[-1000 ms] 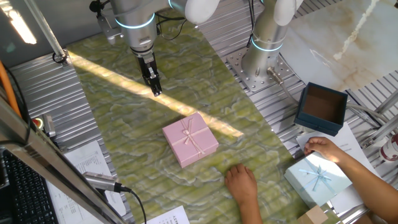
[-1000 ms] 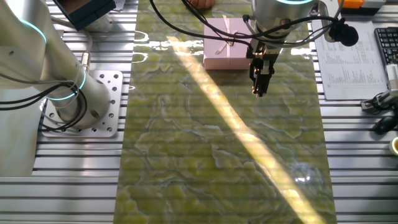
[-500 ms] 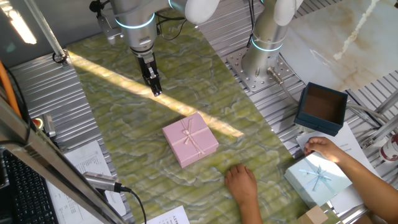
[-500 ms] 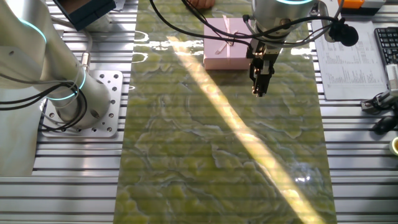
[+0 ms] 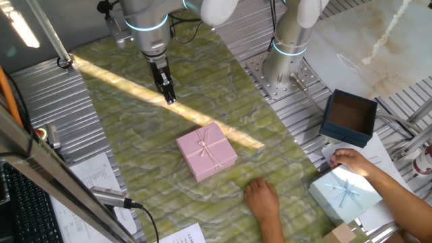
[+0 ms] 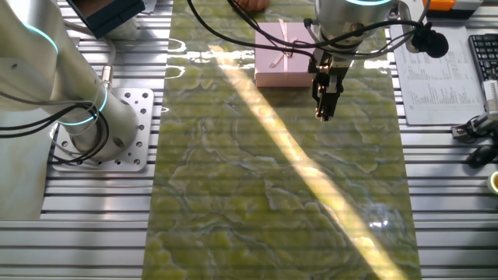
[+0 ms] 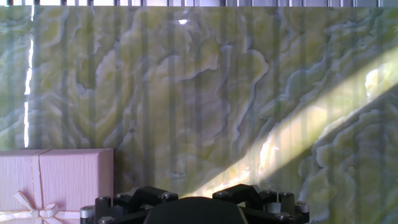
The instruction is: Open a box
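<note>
— Where's the pink box (image 5: 206, 151)?

— Lower centre of one fixed view, lid on, sitting on the green marbled mat (image 5: 135, 108) over the bench (image 5: 40, 94). It's square, so it has no long axis; its corners point up, down, left and right in the frame, and the ribbon bow (image 5: 205, 148) is on top.

— And the arm?

— It hangs straight down at the upper left, fingers (image 5: 167, 91) pointing at the mat on the sunlit stripe, well apart from the box. They look closed together and hold nothing.

— Room around the box?

— Bare mat on its upper and left sides. A person's hand (image 5: 262, 200) rests on the mat just below and right of it. In the other fixed view the box (image 6: 282, 64) sits at the top edge, beside the fingers (image 6: 325, 99). The hand view catches its corner (image 7: 56, 180) at lower left.
</note>
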